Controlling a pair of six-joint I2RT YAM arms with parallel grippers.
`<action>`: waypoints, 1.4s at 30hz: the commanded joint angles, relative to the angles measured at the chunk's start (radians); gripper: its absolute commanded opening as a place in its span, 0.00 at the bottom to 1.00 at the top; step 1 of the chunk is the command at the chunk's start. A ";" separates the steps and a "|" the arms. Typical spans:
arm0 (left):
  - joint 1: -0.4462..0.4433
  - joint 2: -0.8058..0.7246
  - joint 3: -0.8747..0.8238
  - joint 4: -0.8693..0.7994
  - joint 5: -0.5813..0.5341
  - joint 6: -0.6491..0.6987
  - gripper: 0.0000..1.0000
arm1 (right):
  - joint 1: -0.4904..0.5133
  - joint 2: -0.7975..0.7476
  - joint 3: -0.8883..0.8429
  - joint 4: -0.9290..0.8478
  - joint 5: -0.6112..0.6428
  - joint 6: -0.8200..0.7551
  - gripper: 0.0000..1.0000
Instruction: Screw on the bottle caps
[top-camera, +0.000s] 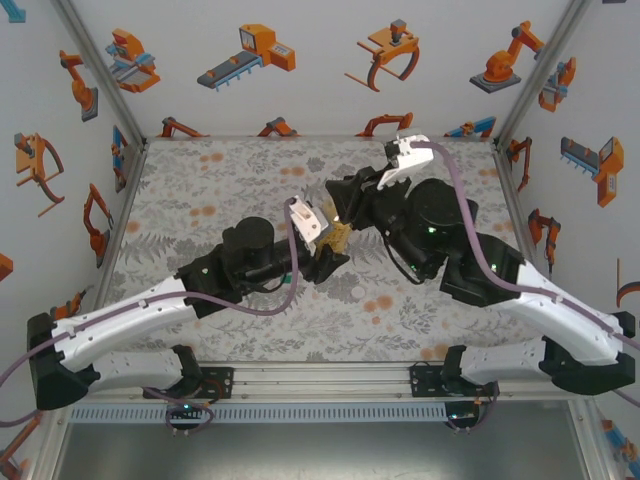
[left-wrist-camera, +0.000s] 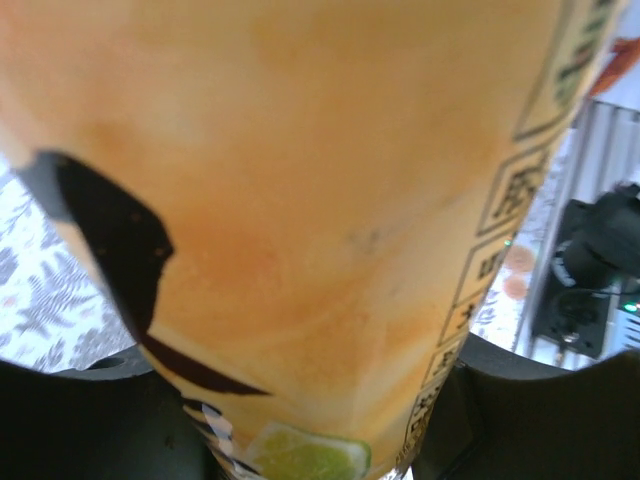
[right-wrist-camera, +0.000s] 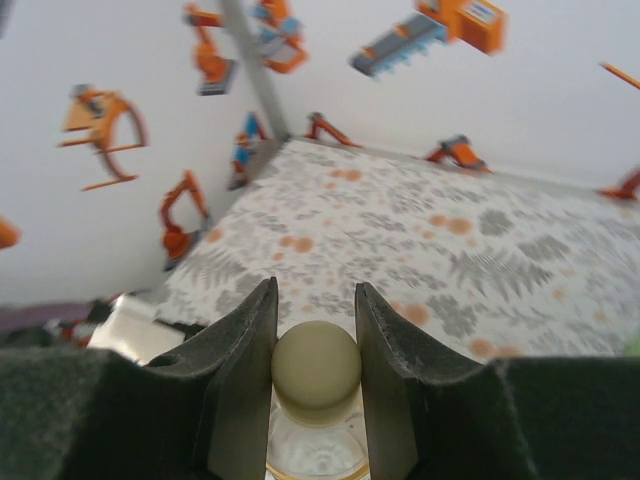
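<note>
- Amber plastic crowded the left wrist view: the amber-yellow bottle (left-wrist-camera: 330, 200), its printed label running down one side and a lime slice pictured near the base.
- And the left end effector (left-wrist-camera: 315, 425) had it. The dark fingers were clamped against either side of the body, drawn in tight.
- From above, both arms met over the middle of the flower-patterned bench (top-camera: 200, 200), with the bottle between them and seemingly lifted clear of the surface.
- Over to the right end effector (right-wrist-camera: 315, 330): it was closed down narrow on the pale yellowish cap (right-wrist-camera: 316, 360), one pad touching each side of it.
- That cap sat right on top of the bottle's mouth, the neck just beneath it. Whether the threads had caught, the views could not tell.
- The bottle looked light and thin-walled, so a hard squeeze would likely dent it, and its glossy label could slip under twisting. A firm hold around the mid-body seemed the sound choice.
- The cap looked tiny, stiff and smooth, easy to lose. Pinching it squarely across its side wall, level with the neck, would probably keep it from cocking on the thread.
</note>
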 joint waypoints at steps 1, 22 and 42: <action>-0.008 -0.002 0.071 0.068 -0.150 -0.025 0.00 | 0.003 0.026 0.022 -0.131 0.211 0.135 0.00; -0.004 -0.191 -0.116 -0.071 -0.278 -0.135 0.94 | -0.159 -0.046 -0.212 0.166 0.034 -0.108 0.00; 0.040 -0.424 -0.250 -0.345 -0.251 -0.293 0.88 | -0.660 0.276 -0.476 0.813 -0.399 -0.220 0.00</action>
